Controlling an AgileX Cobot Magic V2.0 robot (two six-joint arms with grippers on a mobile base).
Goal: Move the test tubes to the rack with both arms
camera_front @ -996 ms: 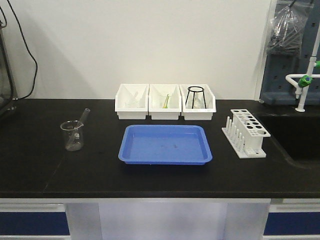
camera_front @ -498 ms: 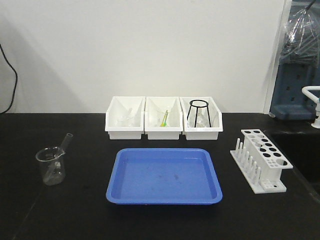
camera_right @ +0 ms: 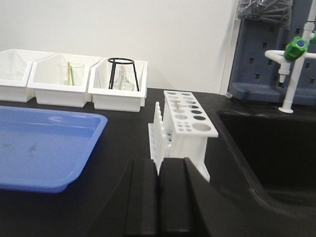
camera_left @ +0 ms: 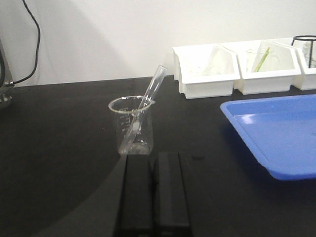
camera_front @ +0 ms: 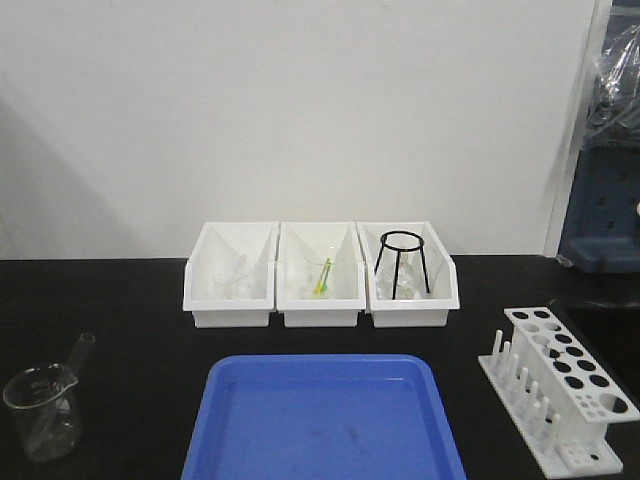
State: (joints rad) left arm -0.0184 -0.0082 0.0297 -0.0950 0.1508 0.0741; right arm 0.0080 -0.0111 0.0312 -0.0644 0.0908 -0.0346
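Observation:
One clear test tube [camera_left: 154, 86] leans in a glass beaker [camera_left: 132, 131] on the black counter. My left gripper [camera_left: 153, 155] is shut and empty, its tips just short of the beaker's base. In the front view the same test tube [camera_front: 78, 355] and beaker [camera_front: 40, 412] sit at the lower left. The white rack [camera_right: 190, 123] stands directly ahead of my right gripper [camera_right: 158, 161], which is shut on nothing. At the lower right of the front view the rack [camera_front: 565, 395] shows empty holes. Neither gripper shows in the front view.
A blue tray [camera_front: 325, 420] lies between beaker and rack. Three white bins [camera_front: 320, 280] line the wall behind it; the right one holds a black wire stand [camera_front: 402, 262]. A sink [camera_right: 276, 148] with a white tap [camera_right: 292, 64] drops off right of the rack.
The front view has moved closer to the counter: tray, bins, beaker and rack look larger and sit lower in the frame. The objects have kept their places relative to one another.

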